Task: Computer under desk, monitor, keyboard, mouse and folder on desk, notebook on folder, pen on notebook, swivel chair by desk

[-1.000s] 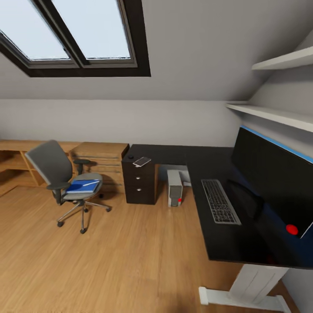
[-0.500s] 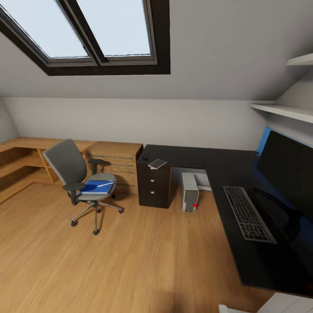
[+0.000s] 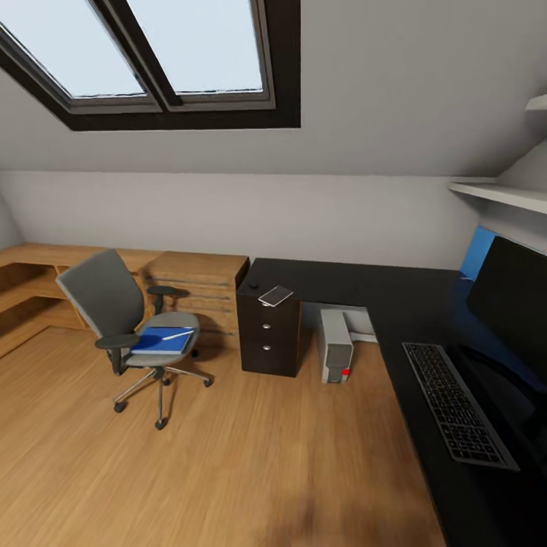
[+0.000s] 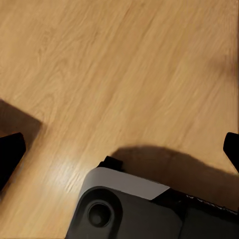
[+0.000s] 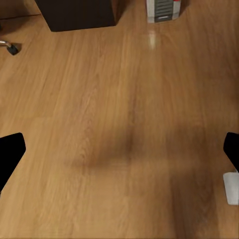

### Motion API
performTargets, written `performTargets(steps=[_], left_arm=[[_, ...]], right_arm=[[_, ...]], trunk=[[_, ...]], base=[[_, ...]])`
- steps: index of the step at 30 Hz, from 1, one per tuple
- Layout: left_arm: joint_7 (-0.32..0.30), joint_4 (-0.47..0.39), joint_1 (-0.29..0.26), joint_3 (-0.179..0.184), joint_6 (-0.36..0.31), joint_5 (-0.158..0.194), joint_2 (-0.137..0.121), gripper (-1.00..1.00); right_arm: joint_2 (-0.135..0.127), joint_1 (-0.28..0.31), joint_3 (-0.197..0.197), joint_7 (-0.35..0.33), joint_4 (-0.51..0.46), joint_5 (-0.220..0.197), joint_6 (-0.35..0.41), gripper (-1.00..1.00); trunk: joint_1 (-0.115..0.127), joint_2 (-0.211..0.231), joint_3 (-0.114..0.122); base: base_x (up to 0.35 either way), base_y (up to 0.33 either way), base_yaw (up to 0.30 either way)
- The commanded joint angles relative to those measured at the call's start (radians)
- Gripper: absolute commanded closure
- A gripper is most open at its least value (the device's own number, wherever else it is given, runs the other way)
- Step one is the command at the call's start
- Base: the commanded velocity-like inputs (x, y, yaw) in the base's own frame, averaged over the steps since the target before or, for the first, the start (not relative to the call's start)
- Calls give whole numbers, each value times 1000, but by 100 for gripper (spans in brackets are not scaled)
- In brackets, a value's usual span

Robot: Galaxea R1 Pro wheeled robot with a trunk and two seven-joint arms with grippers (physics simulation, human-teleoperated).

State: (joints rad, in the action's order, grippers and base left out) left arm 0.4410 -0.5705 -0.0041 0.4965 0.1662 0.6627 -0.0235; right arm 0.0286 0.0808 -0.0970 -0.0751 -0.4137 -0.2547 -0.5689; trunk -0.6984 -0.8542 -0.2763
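The grey swivel chair point(image 3: 106, 304) stands on the wood floor, left of the black desk point(image 3: 357, 285). On its seat lies the blue folder point(image 3: 159, 342) with the thin pale pen point(image 3: 176, 334) across it. The pale notebook point(image 3: 275, 295) and the small black mouse point(image 3: 253, 286) rest on the desk's left end above the drawers. The grey computer point(image 3: 335, 355) stands under the desk. At the right, the keyboard point(image 3: 456, 410) lies before the monitor point(image 3: 513, 304). My left gripper point(image 4: 119, 154) and right gripper point(image 5: 119, 152) hang open over bare floor.
A black drawer unit point(image 3: 267, 338) holds up the desk's left end, and its base point(image 5: 79, 12) appears in the right wrist view. A light wooden chest point(image 3: 199, 285) stands behind the chair. A wall shelf point(image 3: 494, 194) juts out at the right. My base point(image 4: 124, 209) sits below the left gripper.
The whole head view has shifted: the camera has swung left and moved closer to the drawers, so the monitor slides off the right edge. No object has moved.
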Motion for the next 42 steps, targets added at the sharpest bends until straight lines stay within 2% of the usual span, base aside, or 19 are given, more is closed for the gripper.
performTargets(steps=[1, 14, 38, 42], left_arm=[[7, 18, 0, 9, 44, 9, -1, -100], [7, 27, 0, 10, 60, 9, 0, -100], [7, 27, 0, 10, 61, 9, 1, -100], [7, 27, 0, 10, 60, 9, 1, -100]], right_arm=[[-1, 1, -3, -6, 1, -10, -4, -100], [1, 2, -3, -6, 10, -9, -3, -100], [7, 1, -4, -8, 26, -7, -2, -100], [4, 1, -4, -9, 27, -5, -3, -100]], trunk=[[-1, -1, -1], [-1, -1, -1], [-1, -1, -1], [15, 27, 12]], base=[[333, 118, 0], [333, 119, 0], [333, 4, 0], [333, 0, 0]])
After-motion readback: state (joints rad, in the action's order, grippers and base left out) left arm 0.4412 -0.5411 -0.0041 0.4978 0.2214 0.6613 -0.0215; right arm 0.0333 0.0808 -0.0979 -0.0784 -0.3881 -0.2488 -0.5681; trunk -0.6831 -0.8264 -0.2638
